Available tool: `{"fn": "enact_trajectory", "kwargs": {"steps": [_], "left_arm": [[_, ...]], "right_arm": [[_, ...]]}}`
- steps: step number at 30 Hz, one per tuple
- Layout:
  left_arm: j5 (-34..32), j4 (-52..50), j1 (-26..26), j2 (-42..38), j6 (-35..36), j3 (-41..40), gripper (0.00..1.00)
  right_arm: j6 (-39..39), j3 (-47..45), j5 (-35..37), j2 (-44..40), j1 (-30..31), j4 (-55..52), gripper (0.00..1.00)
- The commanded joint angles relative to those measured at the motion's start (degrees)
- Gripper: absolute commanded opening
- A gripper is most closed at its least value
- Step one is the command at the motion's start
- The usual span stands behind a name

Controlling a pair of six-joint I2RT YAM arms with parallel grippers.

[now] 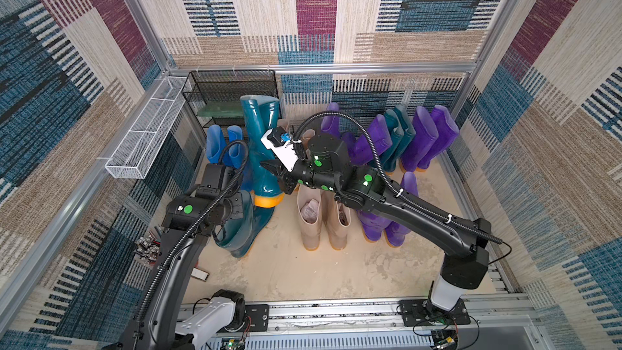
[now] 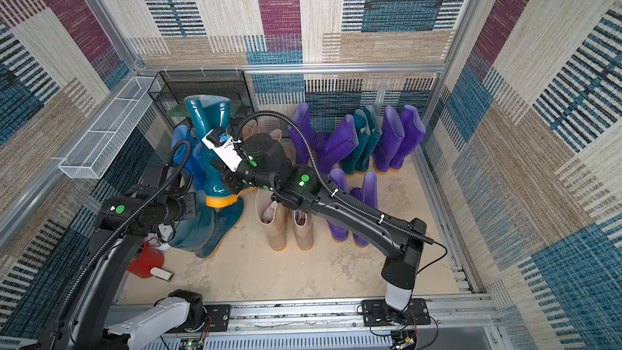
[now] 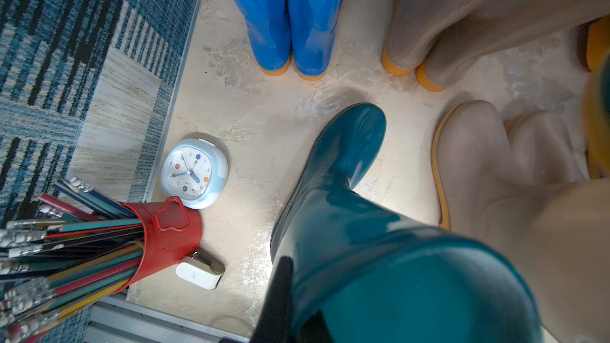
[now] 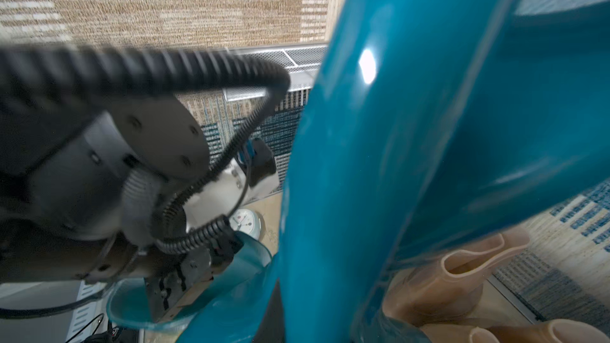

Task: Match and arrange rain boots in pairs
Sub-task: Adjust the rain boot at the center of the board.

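Cell: carpet-clad walls on alu frame, mottled beige floor (image 1: 303, 274), seen from above
Done, back row: blue pair (image 1: 215, 144) upright by L wall; teal pair (image 1: 399, 132) and purple pair (image 1: 429, 136) upright, side by side at R back
Done, front row: beige pair (image 1: 319, 220) and short purple pair (image 1: 372, 227) next to each other, toes toward back wall
Also paired: 2nd beige pair (image 3: 445, 21) behind, mostly hidden by arm in top views
Unclear: leaning purple boots (image 1: 370, 139) at back centre, tipped toward teal pair; matched or not, cannot tell
Left to do: two tall teal boots, not yet side by side
High teal boot (image 1: 264, 149): off floor, tilted, its sole over the low one
Low teal boot (image 1: 240, 230): L front, just beside beige pair, foot at floor level; resting or lifted, cannot tell
R gripper (image 1: 276, 171): fingers together on lower shaft of high teal boot, looks a pinch hold
L gripper (image 4: 171, 292): fingers clamped on cuff of low teal boot
Progress est: most pairs set; last teal pair, poss. purple tidy, remain
Open room: bare floor front centre and front R; L side tight
Edges: wire rack (image 1: 232, 95) just behind high teal boot; clock (image 3: 194, 173) and pencil cup (image 3: 165, 235) near low teal boot at L wall
Risk: arms close together; swinging high teal boot could tip blue pair
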Motion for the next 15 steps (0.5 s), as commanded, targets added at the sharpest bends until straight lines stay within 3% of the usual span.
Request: {"fn": "enact_trajectory", "kwargs": {"steps": [1,7,15], "left_arm": [[0.23,2.65,0.99,-0.22,-3.71,0.39,0.0],[3.06,5.24,4.76,0.38,-6.56,-3.97,0.0],[13.03,8.68,15.68,0.28,-6.04,-8.87,0.0]], "right_arm": [[1.76,-2.94,-1.2,-0.35,-0.1,9.88,0.0],[3.13,-5.14,-3.64,1.43,-0.75,11.37,0.0],[2.15,-11.65,-3.58,4.42,-0.94,17.83,0.0]]}}
